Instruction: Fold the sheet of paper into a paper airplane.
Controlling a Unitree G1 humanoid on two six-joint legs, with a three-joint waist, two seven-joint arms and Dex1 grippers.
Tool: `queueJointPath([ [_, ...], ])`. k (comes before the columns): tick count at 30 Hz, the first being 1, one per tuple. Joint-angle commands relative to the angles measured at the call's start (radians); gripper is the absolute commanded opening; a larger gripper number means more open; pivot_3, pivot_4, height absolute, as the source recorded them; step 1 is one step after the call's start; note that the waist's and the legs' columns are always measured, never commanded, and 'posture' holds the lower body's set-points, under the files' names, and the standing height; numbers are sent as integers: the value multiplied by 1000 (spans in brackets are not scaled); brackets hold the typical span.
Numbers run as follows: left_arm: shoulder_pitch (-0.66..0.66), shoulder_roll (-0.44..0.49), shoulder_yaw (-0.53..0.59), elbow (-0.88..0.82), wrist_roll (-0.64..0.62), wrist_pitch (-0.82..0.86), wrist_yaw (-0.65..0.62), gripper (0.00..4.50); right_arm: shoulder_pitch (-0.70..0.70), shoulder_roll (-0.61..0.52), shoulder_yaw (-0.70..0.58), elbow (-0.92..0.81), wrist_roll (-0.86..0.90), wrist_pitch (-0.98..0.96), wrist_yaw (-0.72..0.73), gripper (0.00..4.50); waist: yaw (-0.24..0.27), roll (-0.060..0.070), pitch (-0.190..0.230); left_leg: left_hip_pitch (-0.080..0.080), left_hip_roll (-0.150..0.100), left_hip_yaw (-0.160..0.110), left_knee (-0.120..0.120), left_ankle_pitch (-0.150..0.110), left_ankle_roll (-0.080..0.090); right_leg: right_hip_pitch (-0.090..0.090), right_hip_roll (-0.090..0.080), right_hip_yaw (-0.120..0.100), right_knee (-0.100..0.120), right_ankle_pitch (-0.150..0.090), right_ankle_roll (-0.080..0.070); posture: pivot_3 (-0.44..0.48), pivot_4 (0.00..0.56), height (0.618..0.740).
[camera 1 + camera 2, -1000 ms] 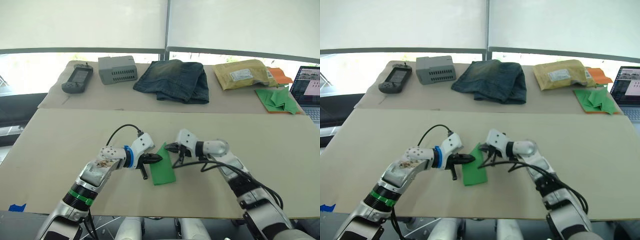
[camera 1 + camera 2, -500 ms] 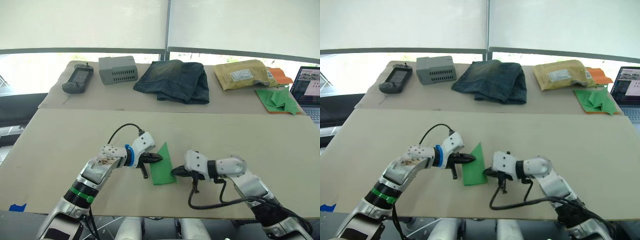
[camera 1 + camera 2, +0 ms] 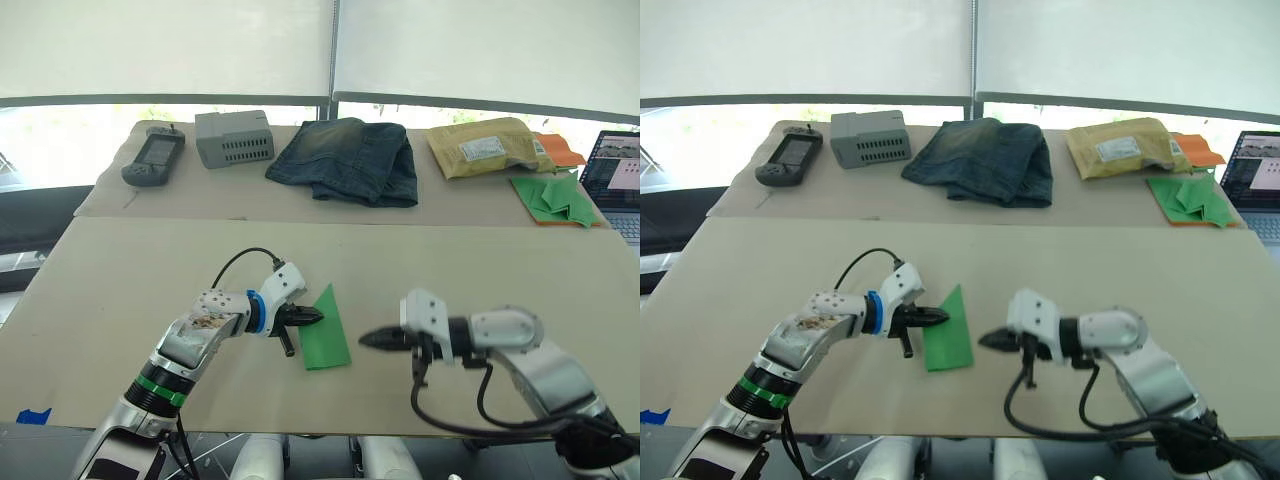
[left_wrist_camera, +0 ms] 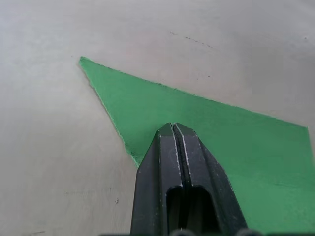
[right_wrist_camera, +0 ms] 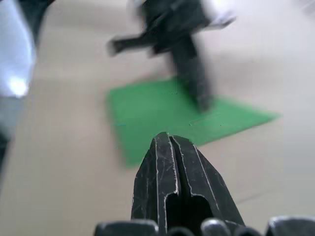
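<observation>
Green paper airplane [image 3: 325,333] flat on the tabletop [image 3: 120,290], tip pointing away from the robot.
Closed left gripper [image 3: 315,316] seemingly presses its left edge; closed right gripper [image 3: 362,340] hovers just beside, empty.

Both end effectors [image 3: 312,317] [image 3: 366,340] closed, tips facing.

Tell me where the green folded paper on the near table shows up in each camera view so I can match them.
Left eye: green paper lower centre, at the left gripper tip.
Right eye: green paper lower centre, slightly further left.
Left wrist: green paper across the middle, under the shut fingers.
Right wrist: green paper at centre, beyond the shut fingers.
Shared landmark: the left gripper's black tip on the paper.
</observation>
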Motion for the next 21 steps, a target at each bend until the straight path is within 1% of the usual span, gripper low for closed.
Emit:
queueJointPath([
  [1, 5, 15, 27, 30, 5, 44, 24, 0, -43, 32, 67, 34, -52, -11, -32, 16, 3, 0, 0, -1, 0, 0, 0, 0, 0, -1, 0, -1, 0, 0, -1, 0, 150, 728],
  [5, -1, 12, 37, 30, -7, 56, 22, 0, -89, 92, 157, 115, -121, -30, -61, 16, 7, 0, 0, -12, -2, 1, 0, 0, 0, -14, 0, 0, 3, 0, -2, 0, 150, 728],
  [10, -12, 24, 30, 38, -1, 51, 0, 0, -115, 182, 254, 246, -194, -35, -101, 16, 6, 0, 0, -12, -3, 2, 1, 0, 0, -13, -1, 2, 3, 1, -1, 0, 150, 728],
  [14, -32, 14, 39, 52, -4, 49, 5, 0, -107, 193, 274, 284, -219, -29, -98, 16, 6, 0, 0, -10, -3, 2, 1, 0, 0, -12, -1, 2, 3, 1, -1, 0, 150, 728],
  [17, -70, -25, 60, 109, -2, 25, 33, 0, -95, 199, 282, 289, -215, 17, -95, 16, 7, 0, 0, -10, -3, 2, 1, 0, 0, -12, -1, 1, 4, 1, -1, 0, 150, 728],
  [21, -156, -83, 54, 265, 33, -76, 40, 0, -83, 189, 305, 265, -210, 87, -75, 16, 13, 0, 0, -9, -4, 2, 1, 1, 1, -10, 0, 1, 4, 2, -1, 0, 150, 728],
])
